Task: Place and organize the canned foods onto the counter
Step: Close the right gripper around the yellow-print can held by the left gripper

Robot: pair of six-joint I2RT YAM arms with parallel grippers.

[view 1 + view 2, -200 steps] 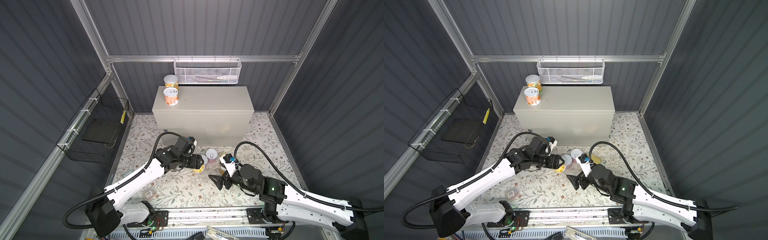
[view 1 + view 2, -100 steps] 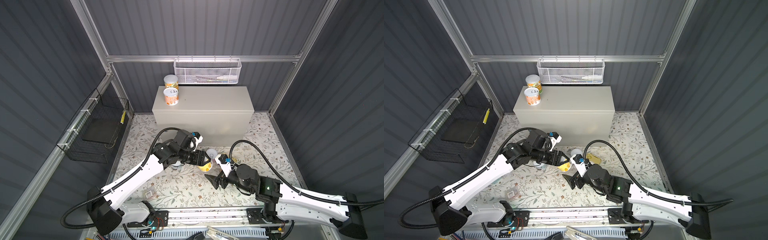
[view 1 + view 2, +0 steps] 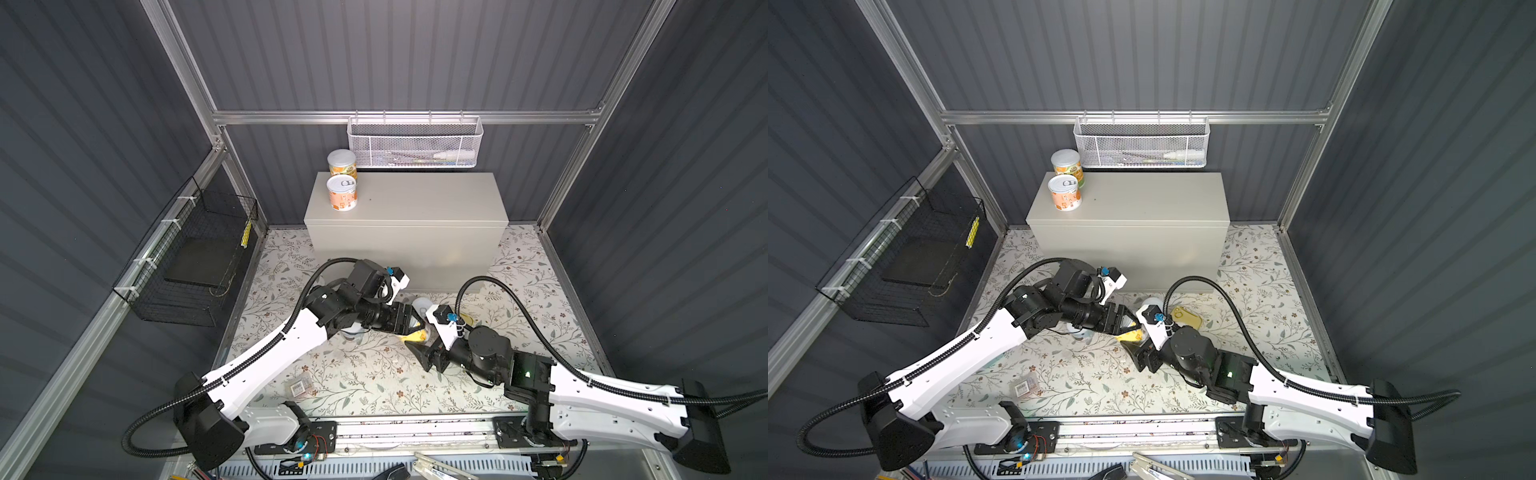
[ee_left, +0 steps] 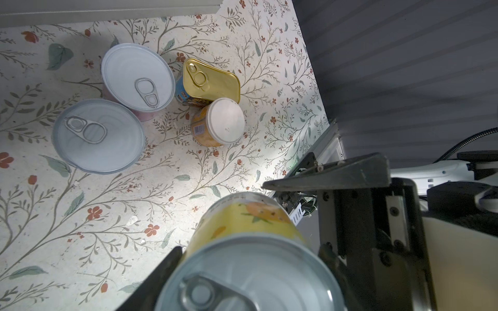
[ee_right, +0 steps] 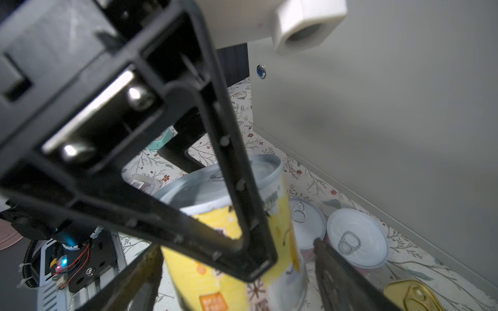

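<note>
My left gripper (image 3: 415,328) (image 4: 249,253) is shut on a yellow-labelled can (image 3: 417,336) (image 4: 248,223) (image 5: 204,269), holding it above the floral floor. My right gripper (image 3: 422,341) (image 5: 237,245) is open, with a jaw on each side of that can's lower part. A narrow gap shows at one jaw. Two cans (image 3: 341,197) (image 3: 342,164) stand at the left end of the counter (image 3: 415,203). On the floor lie two pull-tab cans (image 4: 138,76) (image 4: 98,136), a gold tin (image 4: 213,80) (image 3: 467,319) and a white-lidded can (image 4: 225,121).
A white mesh basket (image 3: 413,143) hangs on the back wall above the counter. A black wire basket (image 3: 195,257) hangs on the left wall. A small clear packet (image 3: 299,384) with a barcode lies near the front rail. Both arms' cables loop over the floor.
My left gripper has carried the yellow can to the right, toward the right gripper. The right gripper has moved in around the can and its jaws have narrowed.
</note>
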